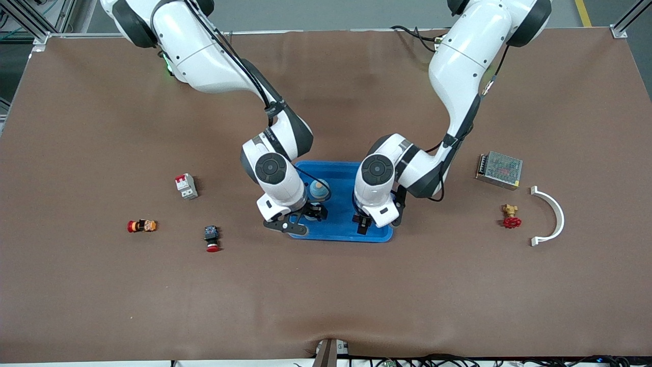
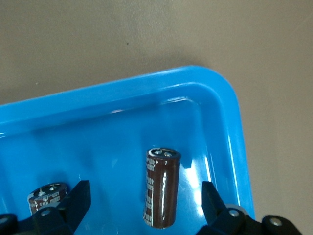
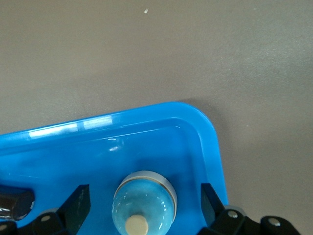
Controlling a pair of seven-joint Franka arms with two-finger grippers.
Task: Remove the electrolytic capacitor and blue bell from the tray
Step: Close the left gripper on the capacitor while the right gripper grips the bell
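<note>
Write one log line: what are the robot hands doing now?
left gripper: open over capacitor | right gripper: open over blue bell | both in tray

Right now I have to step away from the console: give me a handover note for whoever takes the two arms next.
Left gripper: open, low over the tray, fingers either side of the electrolytic capacitor, not closed on it. A second capacitor lies beside it in the tray.
Right gripper: open, straddling the blue bell, which stands in the tray.
Done: both arms lined up over their targets.
Left: close, lift, and set capacitor and bell down on the table outside the tray.
</note>
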